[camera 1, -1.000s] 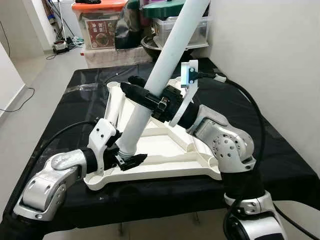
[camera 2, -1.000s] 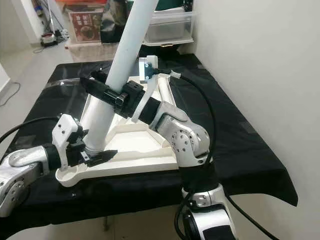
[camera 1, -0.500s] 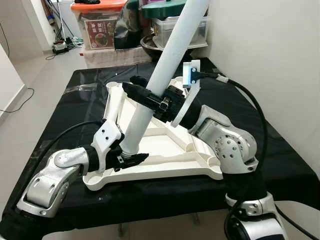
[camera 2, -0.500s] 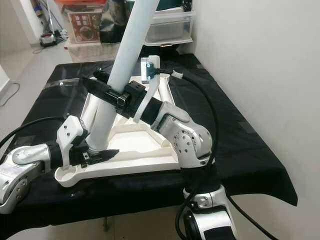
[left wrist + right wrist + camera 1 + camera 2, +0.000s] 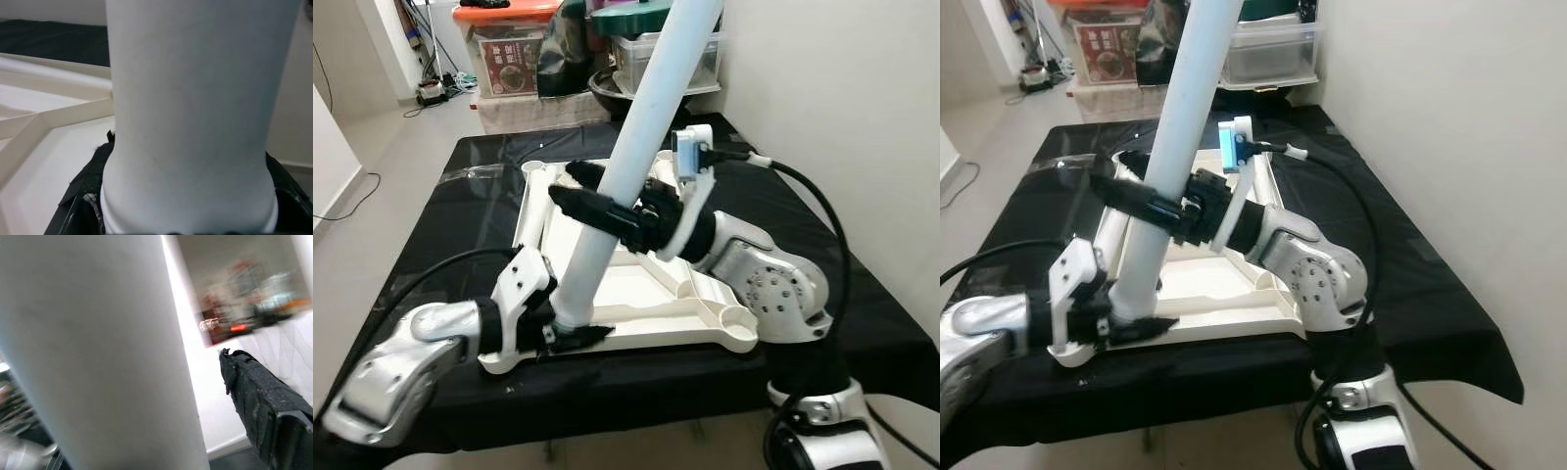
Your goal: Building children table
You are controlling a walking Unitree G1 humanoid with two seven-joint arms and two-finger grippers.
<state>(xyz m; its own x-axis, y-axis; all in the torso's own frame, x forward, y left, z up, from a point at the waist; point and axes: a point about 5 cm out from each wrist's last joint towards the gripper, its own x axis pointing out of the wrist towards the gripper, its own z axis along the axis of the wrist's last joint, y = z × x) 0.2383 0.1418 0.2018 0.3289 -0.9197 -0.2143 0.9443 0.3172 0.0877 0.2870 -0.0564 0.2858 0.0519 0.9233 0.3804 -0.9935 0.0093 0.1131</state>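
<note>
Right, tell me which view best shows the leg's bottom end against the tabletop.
The left eye view: the white leg's bottom end is held in the left gripper, clear of the upturned tabletop corner. The right eye view shows likewise; the wrist views show close, cropped tube.

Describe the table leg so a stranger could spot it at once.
On the black-draped table lies an upturned white tabletop. Rising tilted at its near edge is the leg, a long white tube gripped by the left gripper and the right gripper.
</note>
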